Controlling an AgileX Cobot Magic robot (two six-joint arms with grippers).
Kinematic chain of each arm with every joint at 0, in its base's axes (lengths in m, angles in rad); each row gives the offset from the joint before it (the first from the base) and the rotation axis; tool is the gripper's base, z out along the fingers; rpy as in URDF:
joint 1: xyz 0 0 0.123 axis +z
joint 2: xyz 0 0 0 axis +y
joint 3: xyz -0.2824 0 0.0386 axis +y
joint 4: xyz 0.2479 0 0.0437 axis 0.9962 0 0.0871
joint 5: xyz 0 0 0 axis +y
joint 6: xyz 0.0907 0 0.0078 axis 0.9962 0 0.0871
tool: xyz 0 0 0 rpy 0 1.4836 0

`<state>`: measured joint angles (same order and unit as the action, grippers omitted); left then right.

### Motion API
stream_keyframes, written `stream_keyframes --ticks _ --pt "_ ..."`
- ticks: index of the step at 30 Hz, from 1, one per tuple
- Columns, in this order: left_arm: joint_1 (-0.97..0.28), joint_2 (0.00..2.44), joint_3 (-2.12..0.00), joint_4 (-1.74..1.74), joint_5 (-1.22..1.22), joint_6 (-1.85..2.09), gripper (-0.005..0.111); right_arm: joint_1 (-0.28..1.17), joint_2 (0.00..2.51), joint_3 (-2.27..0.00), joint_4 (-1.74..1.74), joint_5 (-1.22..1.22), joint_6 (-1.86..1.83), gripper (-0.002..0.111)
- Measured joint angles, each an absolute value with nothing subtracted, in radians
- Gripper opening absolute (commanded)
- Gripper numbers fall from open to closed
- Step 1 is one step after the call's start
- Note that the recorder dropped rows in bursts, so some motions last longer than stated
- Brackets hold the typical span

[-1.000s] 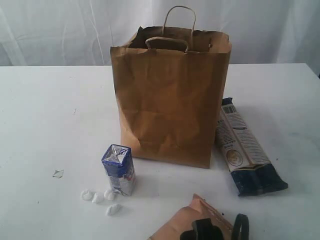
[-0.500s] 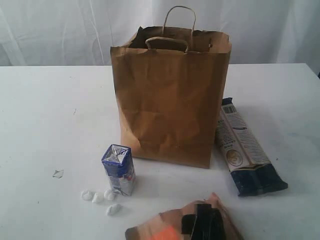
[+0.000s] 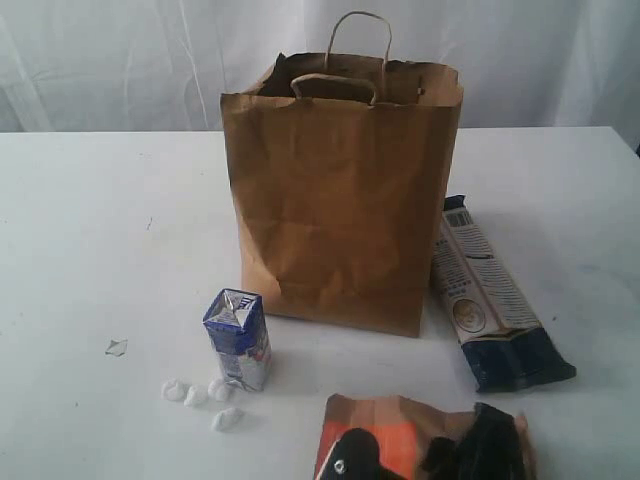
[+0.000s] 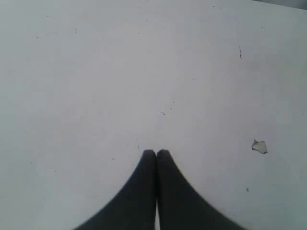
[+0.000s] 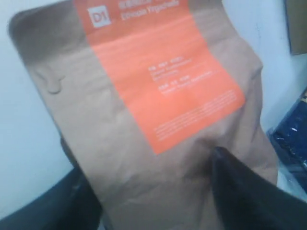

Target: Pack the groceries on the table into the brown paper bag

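The tall brown paper bag [image 3: 340, 190] stands upright and open-topped in the middle of the white table [image 3: 80, 250]. A small blue-white carton [image 3: 238, 338] stands in front of its left corner. The long blue-white packet [image 3: 495, 300] lies flat at its right side. At the near edge my right gripper [image 3: 470, 455] is closing on the brown pouch with orange label [image 3: 395, 432]. In the right wrist view the pouch [image 5: 144, 96] fills the space between the fingers [image 5: 244, 191]. My left gripper [image 4: 156, 152] is shut and empty over bare tabletop. Can, jar and bottle are out of view.
A few white crumpled bits [image 3: 200, 392] lie by the carton's base. A small torn scrap [image 3: 116, 347] sits further left, and the left wrist view shows the scrap [image 4: 259, 146] too. A white curtain hangs behind the table.
The pouch has swung round at the right gripper and shifted right, so its orange label now faces the exterior camera. Bag, carton and packet have not moved.
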<state>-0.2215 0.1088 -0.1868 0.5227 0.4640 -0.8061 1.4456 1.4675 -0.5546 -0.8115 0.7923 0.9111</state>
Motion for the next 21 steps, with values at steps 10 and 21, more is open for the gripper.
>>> stream_keyframes --ticks 10,21 --pt "-0.222 0.109 -0.187 0.523 0.464 -0.806 0.0 1.425 1.149 -0.551 -0.782 0.842 1.091 0.0" --pt "-0.222 0.109 -0.187 0.523 0.464 -0.806 0.0 1.39 0.777 -0.547 -0.737 0.903 1.167 0.0"
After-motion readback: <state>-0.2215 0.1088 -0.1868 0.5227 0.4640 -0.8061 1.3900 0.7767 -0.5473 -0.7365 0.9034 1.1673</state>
